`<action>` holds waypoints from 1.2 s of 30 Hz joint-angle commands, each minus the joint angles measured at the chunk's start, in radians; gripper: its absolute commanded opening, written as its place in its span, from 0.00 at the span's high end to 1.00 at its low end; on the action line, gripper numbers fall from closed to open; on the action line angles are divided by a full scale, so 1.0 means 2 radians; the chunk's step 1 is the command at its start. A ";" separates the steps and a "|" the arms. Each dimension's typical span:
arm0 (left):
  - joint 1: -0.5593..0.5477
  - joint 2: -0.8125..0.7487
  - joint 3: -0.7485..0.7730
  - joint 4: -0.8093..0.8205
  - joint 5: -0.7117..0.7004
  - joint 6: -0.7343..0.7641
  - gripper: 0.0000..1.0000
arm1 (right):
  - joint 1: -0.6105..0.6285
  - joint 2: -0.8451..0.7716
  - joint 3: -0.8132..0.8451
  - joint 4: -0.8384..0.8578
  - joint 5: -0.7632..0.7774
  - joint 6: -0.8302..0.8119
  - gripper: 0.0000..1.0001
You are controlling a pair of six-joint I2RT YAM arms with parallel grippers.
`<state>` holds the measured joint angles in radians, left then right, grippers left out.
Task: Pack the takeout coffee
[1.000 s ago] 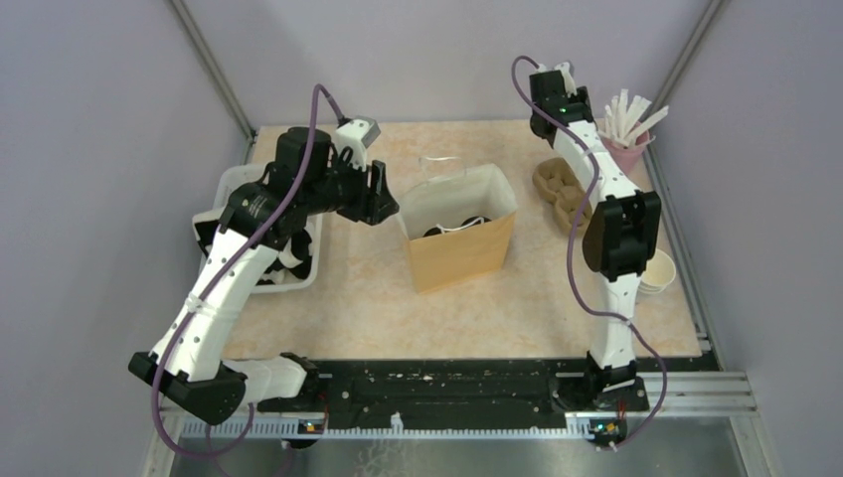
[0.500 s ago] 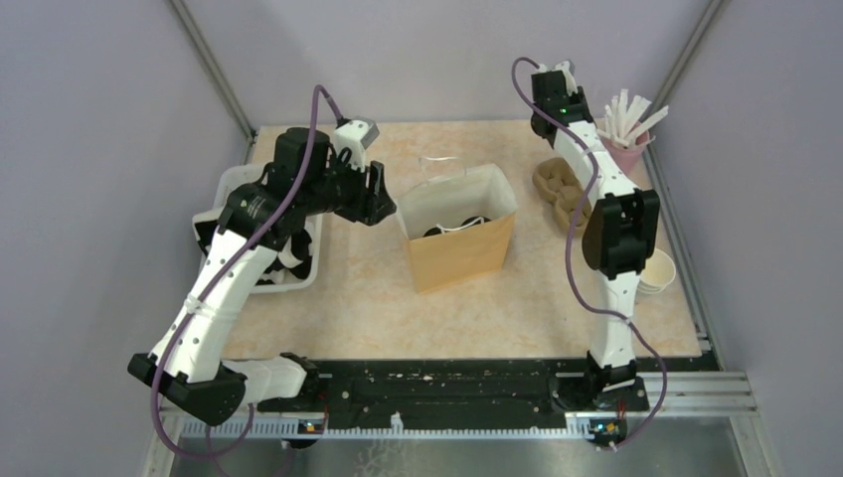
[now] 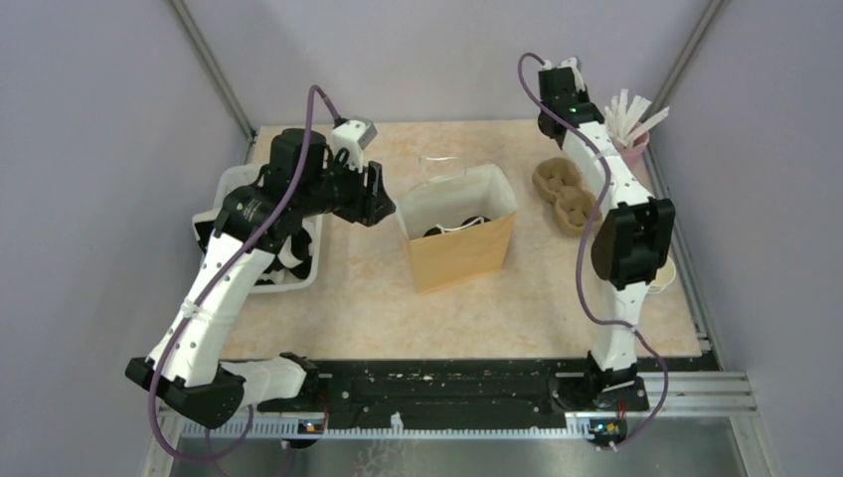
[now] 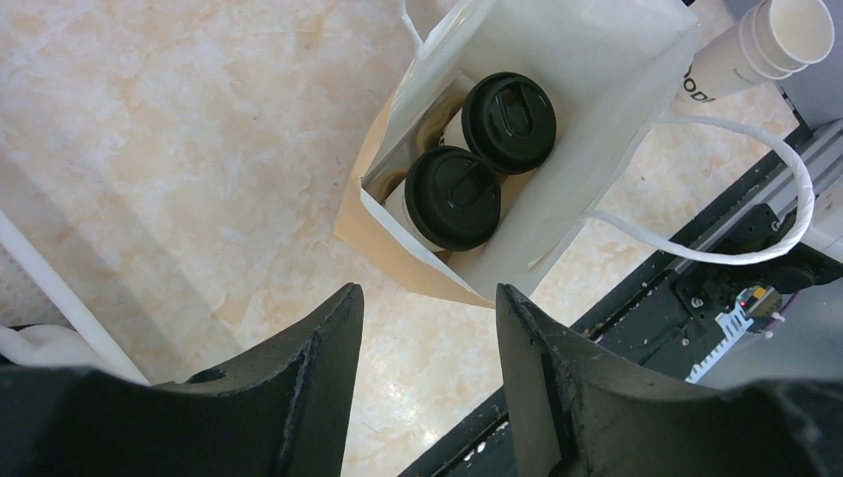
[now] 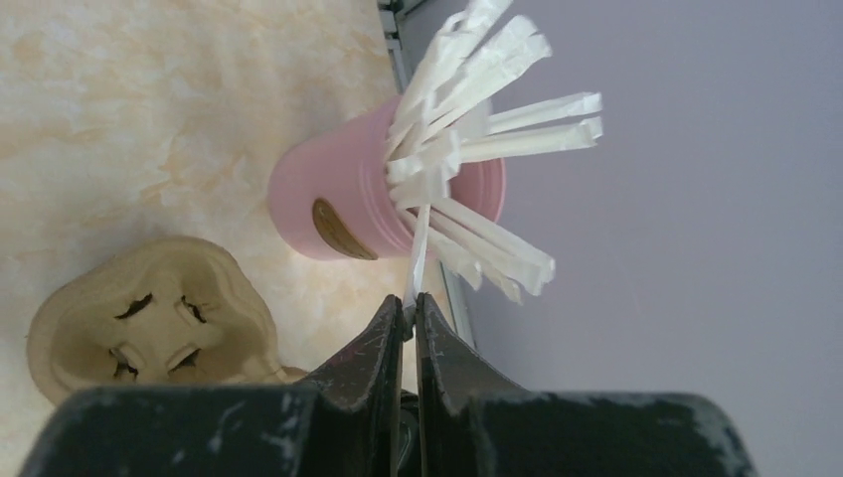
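Right gripper (image 5: 410, 306) pinched tight on the tip of a single white wrapped straw (image 5: 420, 243), one of a fan of straws standing in the pink cup (image 5: 338, 199) at the far right corner of the table (image 3: 398, 298), close to the purple wall. On the tabletop near that cup lies a moulded pulp cup carrier (image 5: 139, 318), its pockets empty and facing up. Across the table, the left gripper (image 4: 427, 293) hangs with its two black fingers (image 4: 328, 358) spread apart and nothing between them, poised above the tabletop just left of the brown paper bag (image 3: 462, 253). The bag stands upright and open near the middle of the table, its white lining showing and a white cord handle (image 4: 736, 253) looping out over the rim. Inside it, side by side at the bottom, sit one takeout coffee (image 4: 452, 197) and a second takeout coffee (image 4: 509, 121), both small white cups under round black lids. A stack of lidless white paper cups (image 4: 785, 35) sits at the table's right edge, partly behind the right arm in the overhead view. A white bin (image 3: 303, 268) sits at the left edge beneath the left arm; its contents cannot be made out.
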<state>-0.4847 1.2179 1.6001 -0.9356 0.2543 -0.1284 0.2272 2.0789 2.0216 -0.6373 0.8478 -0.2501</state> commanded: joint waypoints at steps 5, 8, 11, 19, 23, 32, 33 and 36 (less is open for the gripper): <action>0.003 -0.017 -0.008 0.033 0.015 -0.017 0.40 | 0.004 -0.148 -0.019 -0.027 -0.045 0.026 0.95; 0.003 -0.022 -0.021 0.043 0.016 -0.036 0.39 | 0.005 -0.185 -0.009 -0.069 -0.075 0.058 0.95; 0.004 -0.029 -0.034 0.058 0.015 -0.066 0.38 | 0.005 -0.215 0.023 -0.138 -0.127 0.100 0.95; 0.010 -0.034 -0.020 0.073 0.011 -0.140 0.31 | 0.005 -0.345 0.062 -0.245 -0.379 0.157 0.96; 0.014 -0.028 0.003 0.061 0.011 -0.154 0.30 | 0.005 -0.400 0.056 -0.258 -0.562 0.197 0.96; 0.018 -0.038 -0.021 0.072 0.018 -0.203 0.29 | 0.006 -0.472 -0.040 -0.231 -0.735 0.263 0.96; 0.018 -0.042 -0.028 0.074 0.021 -0.209 0.29 | 0.006 -0.474 -0.050 -0.231 -0.740 0.262 0.96; 0.018 -0.052 -0.036 0.078 0.022 -0.222 0.28 | 0.009 -0.477 -0.079 -0.210 -0.746 0.269 0.96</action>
<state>-0.4530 1.1591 1.5478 -0.8295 0.2768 -0.5129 0.2344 1.1126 1.9285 -1.1152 -0.5510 0.2428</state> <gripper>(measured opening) 0.715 0.048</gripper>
